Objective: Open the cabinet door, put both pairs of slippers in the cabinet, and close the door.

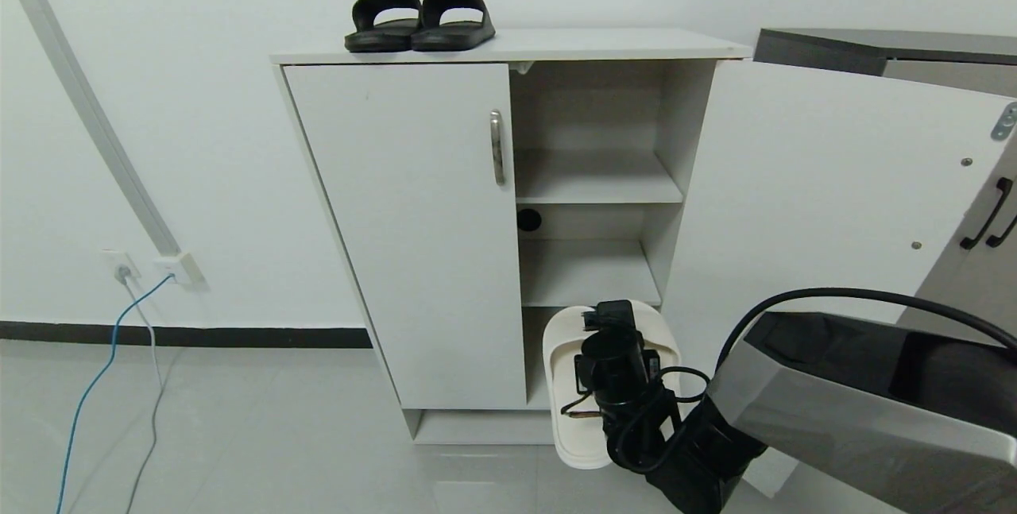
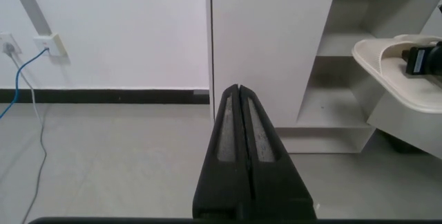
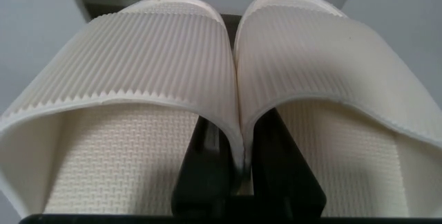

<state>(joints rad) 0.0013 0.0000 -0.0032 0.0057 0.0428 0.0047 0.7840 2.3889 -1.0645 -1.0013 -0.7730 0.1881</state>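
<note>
The white cabinet point(image 1: 508, 45) has its right door point(image 1: 826, 196) swung open and its left door point(image 1: 405, 228) shut. A black pair of slippers point(image 1: 419, 19) rests on the cabinet top. My right gripper point(image 1: 605, 339) is shut on the white pair of slippers point(image 1: 584, 427), pinching the inner straps point(image 3: 235, 99) together and holding the pair at the mouth of the bottom compartment. In the left wrist view the same white slippers point(image 2: 394, 68) show at the cabinet opening. My left gripper point(image 2: 238, 92) is shut with nothing in it, low in front of the shut left door.
Inside the open half are two bare shelves point(image 1: 596, 180). Another grey cabinet point(image 1: 961, 180) stands behind the open door on the right. A wall socket with a blue cable point(image 1: 103, 363) is on the left wall; grey floor point(image 1: 238, 434) spreads before the cabinet.
</note>
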